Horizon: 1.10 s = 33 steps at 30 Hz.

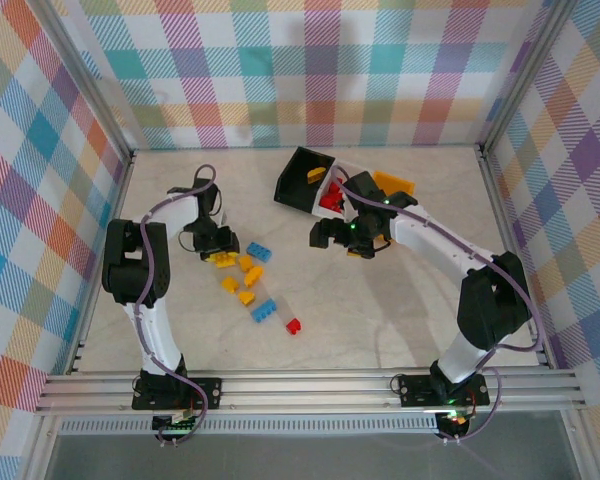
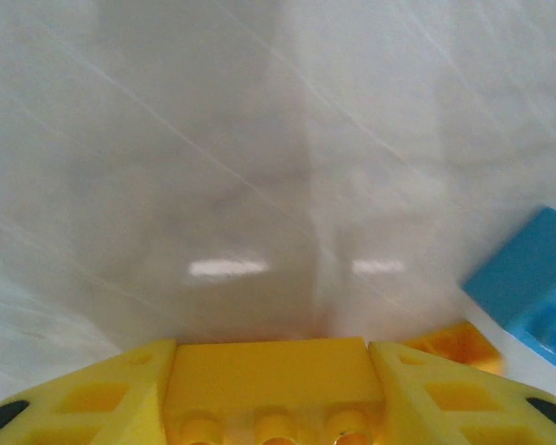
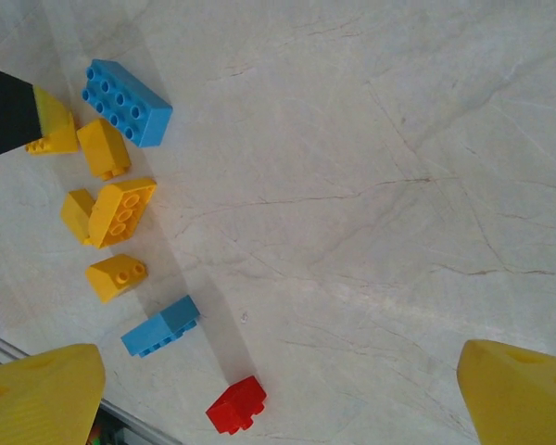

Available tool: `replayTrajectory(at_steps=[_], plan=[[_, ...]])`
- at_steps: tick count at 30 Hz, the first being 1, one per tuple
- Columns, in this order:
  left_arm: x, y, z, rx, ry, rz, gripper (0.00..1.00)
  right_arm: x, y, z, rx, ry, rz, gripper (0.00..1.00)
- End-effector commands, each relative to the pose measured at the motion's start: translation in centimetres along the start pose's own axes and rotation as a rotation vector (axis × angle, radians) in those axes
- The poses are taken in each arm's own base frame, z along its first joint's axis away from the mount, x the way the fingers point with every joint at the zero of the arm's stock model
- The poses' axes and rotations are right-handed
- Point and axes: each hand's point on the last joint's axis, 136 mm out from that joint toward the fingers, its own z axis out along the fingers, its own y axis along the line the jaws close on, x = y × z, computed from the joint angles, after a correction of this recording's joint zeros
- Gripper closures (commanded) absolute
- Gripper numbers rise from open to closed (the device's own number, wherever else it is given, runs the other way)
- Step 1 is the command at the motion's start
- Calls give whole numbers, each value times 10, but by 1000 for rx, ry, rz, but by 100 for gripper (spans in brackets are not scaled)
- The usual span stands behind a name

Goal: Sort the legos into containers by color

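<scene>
My left gripper (image 1: 215, 250) is clamped on a yellow brick (image 2: 269, 375), which fills the gap between the yellow fingers (image 2: 102, 399). Just to its right lies a large blue brick (image 2: 528, 278), and the corner of another yellow piece (image 2: 456, 341) pokes in between them, so that spot is crowded.

My right gripper (image 1: 352, 238) hangs released, its fingertips (image 3: 42, 394) spread wide over bare tabletop close to the bins. Through its camera I see the loose scatter: 4 more yellow bricks (image 3: 120, 209), a small blue brick (image 3: 161, 325), and a red brick (image 3: 236, 405) nearest the rail.

The 3 joined containers sit at an angle at the far middle: black bin (image 1: 298, 180), white bin (image 1: 338, 178) holding red bricks (image 1: 330, 200), and orange-yellow bin (image 1: 393, 184). The right arm's wrist overlaps part of them.

The table (image 1: 400, 310) is pale and marble-veined. Pastel plaid walls (image 1: 310, 70) close 3 sides, and aluminium rails (image 1: 310, 385) run along the near edge.
</scene>
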Motion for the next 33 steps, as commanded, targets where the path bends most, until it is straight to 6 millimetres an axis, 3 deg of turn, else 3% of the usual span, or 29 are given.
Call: replayTrajectory(at_steps=[1, 8, 14, 19, 24, 26, 33], plan=[[-17, -46, -34, 198, -30, -80, 50, -5, 2, -24, 15, -68, -40, 2], [-88, -119, -62, 443, -137, -191, 50, 1, -13, -43, 39, -103, -38, 1], [-139, -186, -56, 537, -195, -215, 49, 1, -19, -53, 58, -122, -57, 1], [-171, -230, -50, 588, -245, -217, 49, 1, -24, -54, 72, -117, -64, 0], [-192, -252, -37, 627, -270, -246, 46, 1, -31, -54, 87, -109, -60, 0], [-197, -256, -34, 636, -276, -259, 40, 1, -33, -53, 88, -108, -57, 0], [-196, -261, -41, 646, -286, -250, 30, 0, -33, -53, 80, -105, -49, 0]])
